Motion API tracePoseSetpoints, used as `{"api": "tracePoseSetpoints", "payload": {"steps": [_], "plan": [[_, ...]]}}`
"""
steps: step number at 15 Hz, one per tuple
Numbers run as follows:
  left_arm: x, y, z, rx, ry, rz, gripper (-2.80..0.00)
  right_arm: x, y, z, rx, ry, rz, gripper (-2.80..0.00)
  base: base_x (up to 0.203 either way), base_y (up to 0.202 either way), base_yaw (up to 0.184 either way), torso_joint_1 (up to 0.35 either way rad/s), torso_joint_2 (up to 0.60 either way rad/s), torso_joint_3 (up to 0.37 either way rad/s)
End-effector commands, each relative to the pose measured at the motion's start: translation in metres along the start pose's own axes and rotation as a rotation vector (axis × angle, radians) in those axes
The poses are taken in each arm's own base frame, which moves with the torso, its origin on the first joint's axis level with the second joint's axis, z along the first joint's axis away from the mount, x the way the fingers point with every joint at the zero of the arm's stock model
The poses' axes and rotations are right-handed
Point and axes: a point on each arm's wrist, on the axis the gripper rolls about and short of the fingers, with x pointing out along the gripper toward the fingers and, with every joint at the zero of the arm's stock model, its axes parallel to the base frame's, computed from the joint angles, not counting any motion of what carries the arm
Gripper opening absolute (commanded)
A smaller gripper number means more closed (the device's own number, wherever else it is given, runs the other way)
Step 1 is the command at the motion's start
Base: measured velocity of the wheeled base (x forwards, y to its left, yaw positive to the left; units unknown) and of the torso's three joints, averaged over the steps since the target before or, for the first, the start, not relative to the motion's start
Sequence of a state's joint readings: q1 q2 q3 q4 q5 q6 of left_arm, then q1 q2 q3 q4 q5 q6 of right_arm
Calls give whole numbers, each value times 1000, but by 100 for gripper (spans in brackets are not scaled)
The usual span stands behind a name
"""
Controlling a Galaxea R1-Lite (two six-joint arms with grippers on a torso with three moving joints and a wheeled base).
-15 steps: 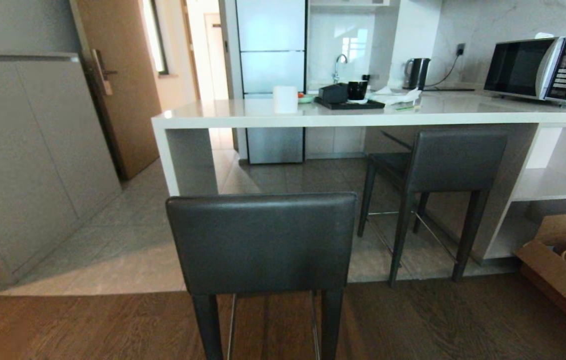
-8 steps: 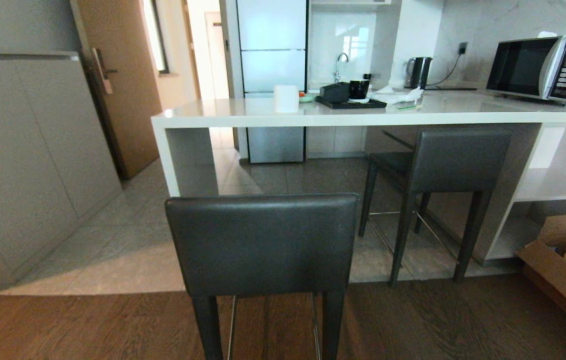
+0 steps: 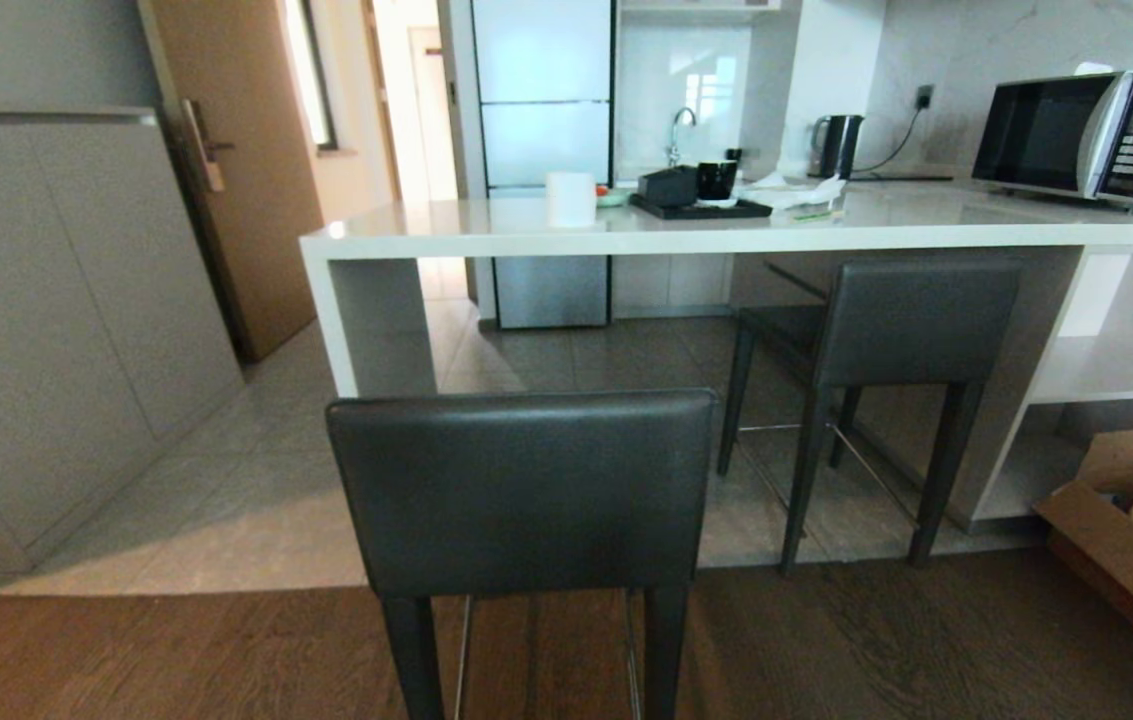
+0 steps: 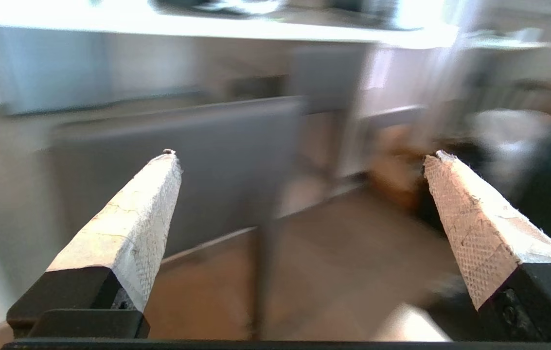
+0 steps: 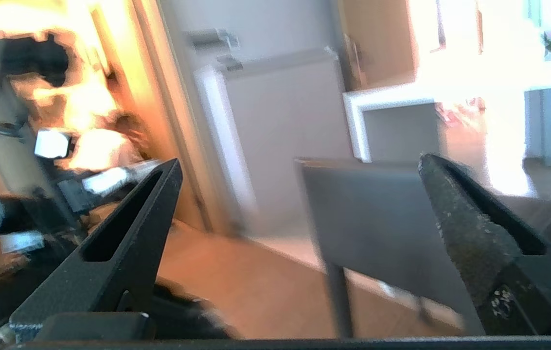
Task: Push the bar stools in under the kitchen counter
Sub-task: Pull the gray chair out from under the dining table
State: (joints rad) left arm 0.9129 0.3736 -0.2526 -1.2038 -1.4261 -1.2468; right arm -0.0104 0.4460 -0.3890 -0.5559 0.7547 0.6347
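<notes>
Facing square leather stool (image 3: 522, 490) — glossy counter (image 3: 726, 238)

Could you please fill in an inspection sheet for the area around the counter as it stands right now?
Surface: kitchen counter, glossy white top; open shelves at its right end.
Job's things: near bar stool stands on the wood floor, out from the counter, backrest toward the camera; far bar stool is tucked partly under the counter.
Clutter: white roll, black tray with a dark box and mug, crumpled paper, microwave, kettle; cardboard box on the floor at right.
Grippers: left tool open, empty; right tool open, empty; neither shows in the head view.
Cables: kettle cord up to a wall socket; dark wires in the cardboard box.
Surroundings: fridge, sink tap, wooden door, grey cabinet.
</notes>
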Motion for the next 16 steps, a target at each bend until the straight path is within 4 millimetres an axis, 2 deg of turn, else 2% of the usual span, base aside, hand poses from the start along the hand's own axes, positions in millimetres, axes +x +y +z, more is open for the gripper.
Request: {"api": "tracePoseSetpoints", "payload": {"steps": [1,4,6,8,13,16], "plan": [[7,14,8,-35,13,104,0,25,-26,3,76,78,-48,0,0,0,0,0,0,0],[4,33,24,-119,88,-73,0,24,-22,8,58,62,-37,0,0,0,0,0,0,0],[10,54,46,-176,134,-172,0,38,-33,14,84,85,-45,0,0,0,0,0,0,0],[16,68,59,-198,153,-208,0,50,-41,22,86,87,-40,0,0,0,0,0,0,0],[23,87,70,-201,158,-214,0,71,-59,30,84,85,-37,0,0,0,0,0,0,0],[32,118,73,-191,158,-211,0,84,-73,29,85,95,-43,0,0,0,0,0,0,0]]}}
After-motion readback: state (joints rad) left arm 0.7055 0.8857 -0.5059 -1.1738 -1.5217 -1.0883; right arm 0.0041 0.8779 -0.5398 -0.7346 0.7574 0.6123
